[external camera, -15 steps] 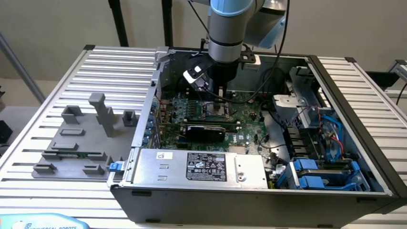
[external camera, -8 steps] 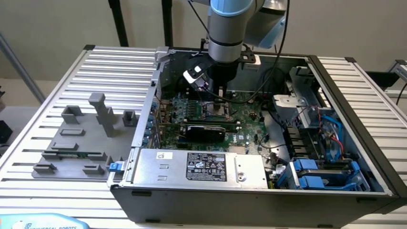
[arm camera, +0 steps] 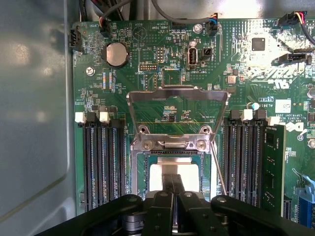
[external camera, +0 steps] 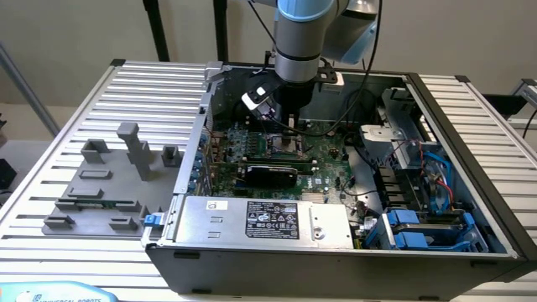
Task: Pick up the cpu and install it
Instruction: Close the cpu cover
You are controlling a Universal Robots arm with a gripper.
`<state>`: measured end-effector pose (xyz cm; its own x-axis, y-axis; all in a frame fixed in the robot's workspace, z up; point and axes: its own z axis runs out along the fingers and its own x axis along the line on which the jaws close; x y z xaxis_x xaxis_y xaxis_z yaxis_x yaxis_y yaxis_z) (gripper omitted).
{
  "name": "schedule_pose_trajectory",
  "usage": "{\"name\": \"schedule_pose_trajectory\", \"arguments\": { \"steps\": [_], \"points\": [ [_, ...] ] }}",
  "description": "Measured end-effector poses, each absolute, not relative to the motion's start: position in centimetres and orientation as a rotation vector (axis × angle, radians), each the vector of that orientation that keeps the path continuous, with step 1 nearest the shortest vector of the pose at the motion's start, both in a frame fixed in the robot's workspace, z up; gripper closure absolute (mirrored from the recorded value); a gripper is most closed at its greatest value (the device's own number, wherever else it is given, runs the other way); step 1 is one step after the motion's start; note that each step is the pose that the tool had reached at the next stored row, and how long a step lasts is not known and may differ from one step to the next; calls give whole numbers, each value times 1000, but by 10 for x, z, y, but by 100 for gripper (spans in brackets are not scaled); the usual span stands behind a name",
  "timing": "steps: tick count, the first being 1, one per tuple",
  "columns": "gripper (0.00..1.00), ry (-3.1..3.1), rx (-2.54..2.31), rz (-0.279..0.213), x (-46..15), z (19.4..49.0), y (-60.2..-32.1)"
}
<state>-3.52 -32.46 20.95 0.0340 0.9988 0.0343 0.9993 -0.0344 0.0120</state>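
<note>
While the black gripper (external camera: pixel 290 118) reaches into the open grey metal computer case (external camera: pixel 251 270) at upper centre of the exterior view, its jaws are pressed shut, holding nothing visible. The small, flat, pale silver square cpu (arm camera: pixel 155 178) lies in the socket under the fingertips, seemingly placed. The silver metal retaining frame (arm camera: pixel 177 92) stands raised, not yet clamped. The fingers hide the chip's middle, so its seating is unclear.

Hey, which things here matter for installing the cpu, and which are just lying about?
For the job:
cpu, at the open socket frame
gripper, shut, over the cpu

Lying about:
grey fixture blocks on the table
power supply
coin battery
blue drive bays
</note>
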Motion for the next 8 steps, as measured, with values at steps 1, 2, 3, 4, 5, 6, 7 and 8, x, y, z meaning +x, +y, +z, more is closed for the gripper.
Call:
{"name": "schedule_pose_trajectory", "arguments": {
  "steps": [1,2,3,4,5,6,7,8],
  "points": [
    [89,-2172,-2248,-52,-35,210,-325],
    [89,-2172,-2248,-52,-35,210,-325],
    [89,-2172,-2248,-52,-35,210,-325],
    [89,-2172,-2248,-52,-35,210,-325],
    [89,-2172,-2247,-51,-35,210,-325],
    [89,-2171,-2246,-52,-35,210,-326],
    [89,-2170,-2245,-53,-34,211,-327],
    [89,-2168,-2244,-54,-33,212,-328]
  ]
}}
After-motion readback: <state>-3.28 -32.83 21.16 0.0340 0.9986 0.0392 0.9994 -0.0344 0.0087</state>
